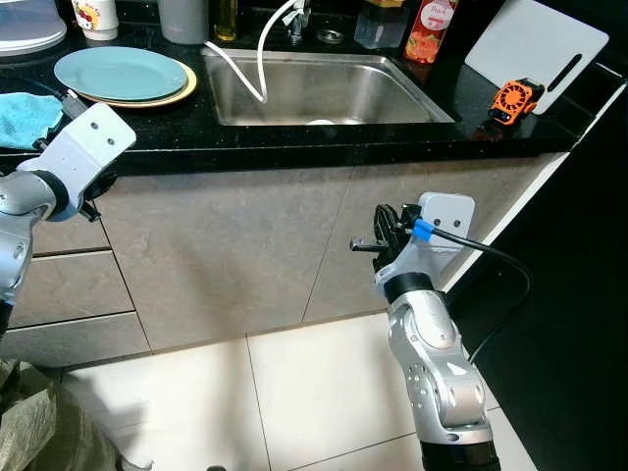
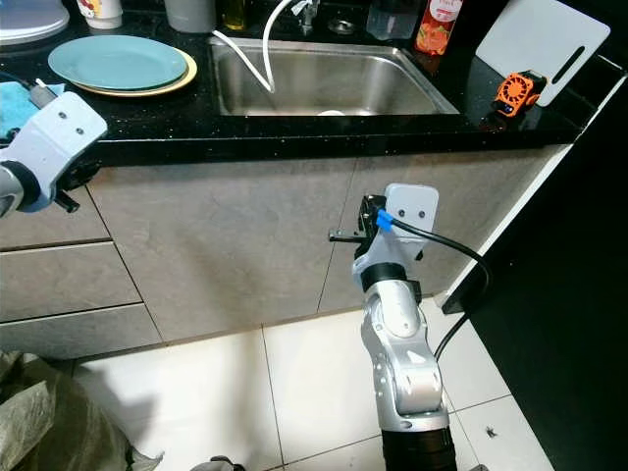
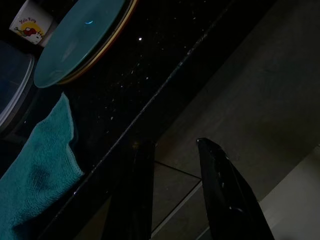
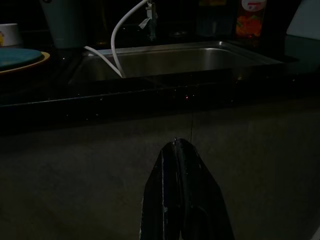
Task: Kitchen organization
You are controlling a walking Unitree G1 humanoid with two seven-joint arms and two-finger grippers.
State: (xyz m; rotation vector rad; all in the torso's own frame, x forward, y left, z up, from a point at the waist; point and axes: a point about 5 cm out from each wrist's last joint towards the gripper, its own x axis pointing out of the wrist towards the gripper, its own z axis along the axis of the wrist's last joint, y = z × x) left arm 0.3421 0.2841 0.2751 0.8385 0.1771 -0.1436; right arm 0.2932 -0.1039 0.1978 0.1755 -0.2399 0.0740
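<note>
Both wrist views are dark; the left gripper [image 3: 175,195] is hidden behind its white wrist housing at the left edge of the eye views, and a white object low in the sink [image 1: 392,88] is too cut off to identify. Left fingers stand narrowly apart, empty, below the counter [image 1: 294,147] edge; the right gripper [image 4: 182,160], centre frame before the cabinet, is pressed closed on nothing. Teal plate [image 1: 120,73] on a yellow one and teal cloth [image 1: 25,116] lie upper left; white board [image 1: 535,44] leans upper right.
</note>
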